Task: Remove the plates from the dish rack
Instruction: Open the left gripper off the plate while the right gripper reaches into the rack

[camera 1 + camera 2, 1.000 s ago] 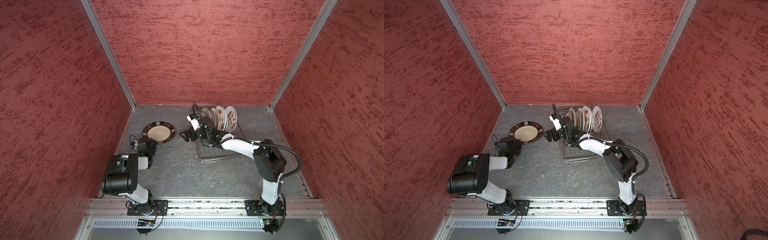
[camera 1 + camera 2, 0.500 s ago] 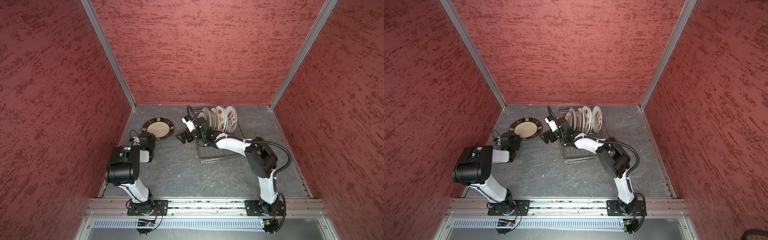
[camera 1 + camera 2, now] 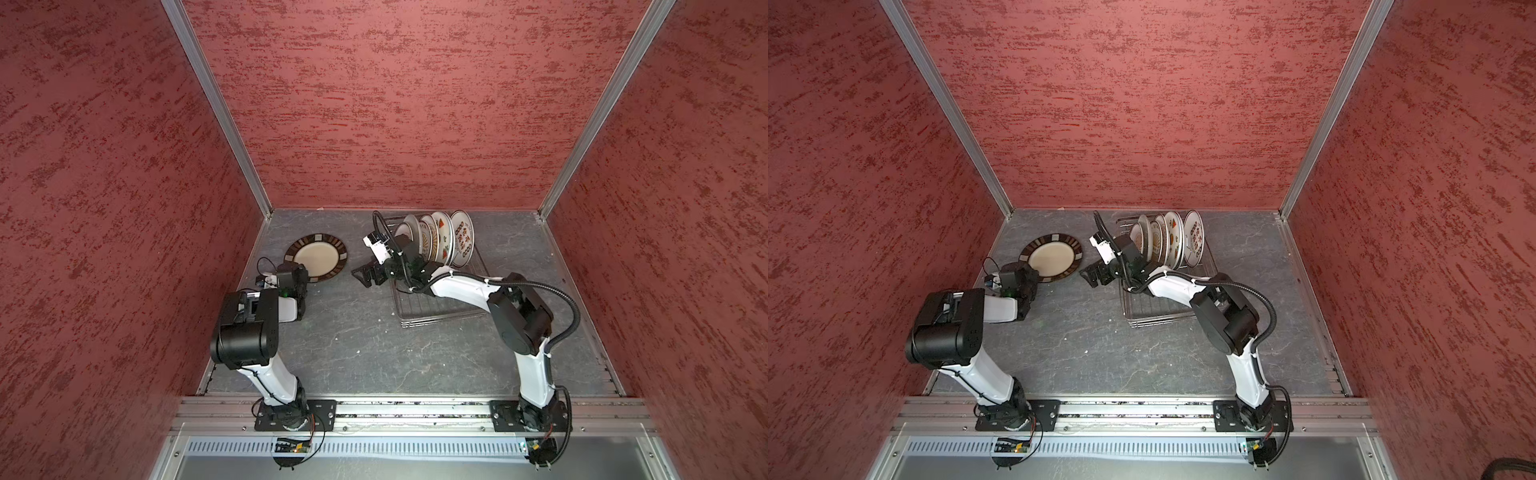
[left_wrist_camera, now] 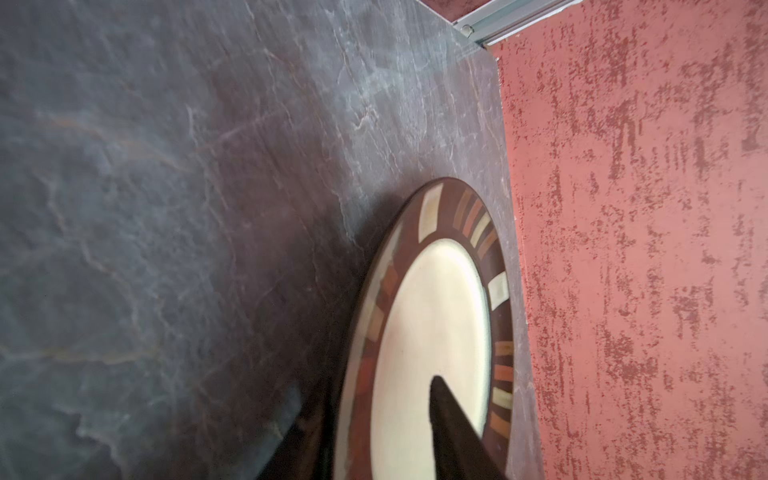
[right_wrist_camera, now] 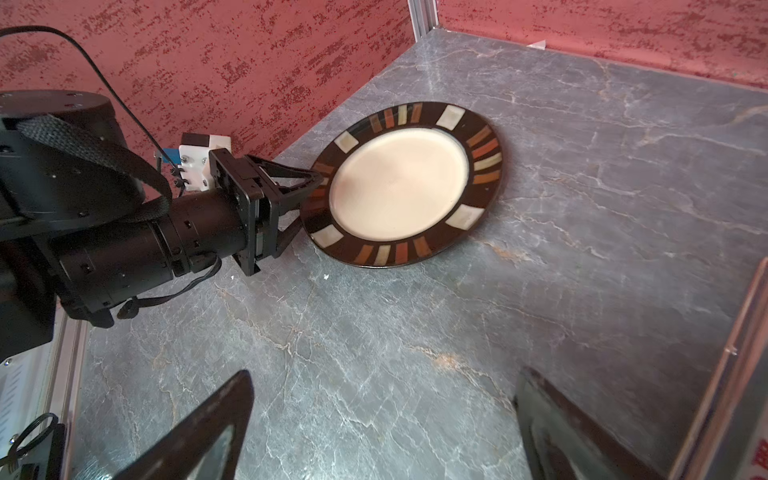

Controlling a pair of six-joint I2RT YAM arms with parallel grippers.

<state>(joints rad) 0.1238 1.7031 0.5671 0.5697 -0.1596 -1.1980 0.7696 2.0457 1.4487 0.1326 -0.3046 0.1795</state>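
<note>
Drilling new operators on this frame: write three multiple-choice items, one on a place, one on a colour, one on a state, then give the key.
1. Where is the dark-rimmed plate?
A) on the table, left of the dish rack
B) standing in the rack
C) lifted by the right arm

2. Its centre is:
A) blue
B) cream
C) green

3. The right gripper is:
A) shut on a plate
B) shut on a rack wire
C) open, holding nothing

Key:
1 A, both top views show it on the table beside the rack.
2 B, the right wrist view shows a cream centre inside the dark rim.
3 C, its fingers stand wide apart over bare table.
</note>
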